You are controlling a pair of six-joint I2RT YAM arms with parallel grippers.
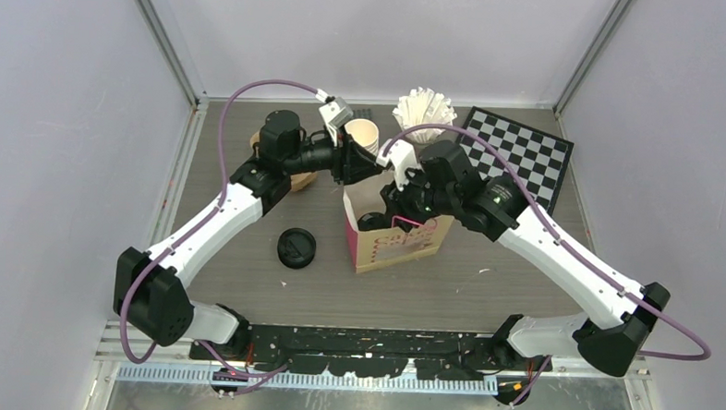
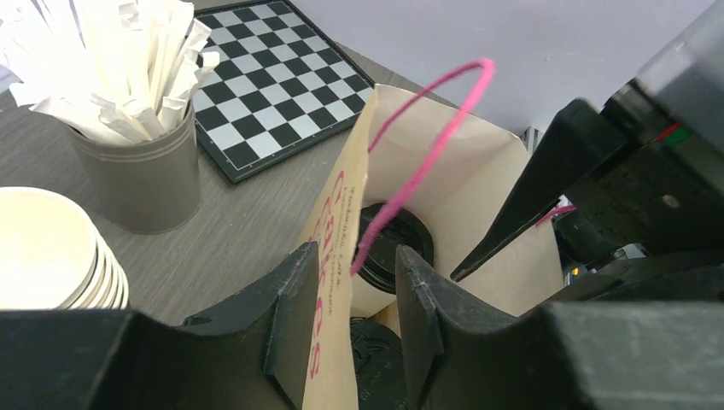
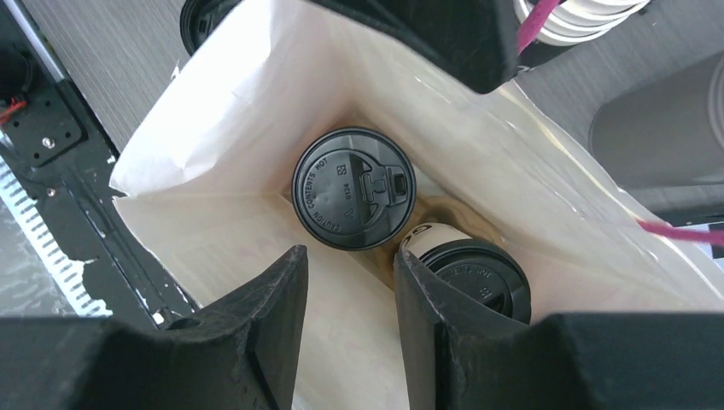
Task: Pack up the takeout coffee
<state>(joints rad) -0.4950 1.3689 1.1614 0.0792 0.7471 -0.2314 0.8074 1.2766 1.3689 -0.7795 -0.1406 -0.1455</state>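
A brown paper bag (image 1: pixel 404 244) with pink handles stands open at the table's middle. Two takeout coffees rest inside it. One (image 3: pixel 353 188) is upright, its black lid facing up. The other (image 3: pixel 474 273) leans beside it, partly behind my right finger. My right gripper (image 3: pixel 350 256) hangs open over the bag's mouth (image 1: pixel 389 192) with nothing between its fingers. My left gripper (image 2: pixel 357 252) is open at the bag's far left rim (image 1: pixel 353 168), one finger outside and one inside the paper wall (image 2: pixel 341 256). Both lids (image 2: pixel 414 243) show past that wall.
A loose black lid (image 1: pixel 296 248) lies left of the bag. Behind the bag stand a stack of lidless cream cups (image 1: pixel 363 133), a grey holder of white paper sticks (image 1: pixel 424 111) and a checkerboard (image 1: pixel 519 156). Grey walls close in the left, right and far sides.
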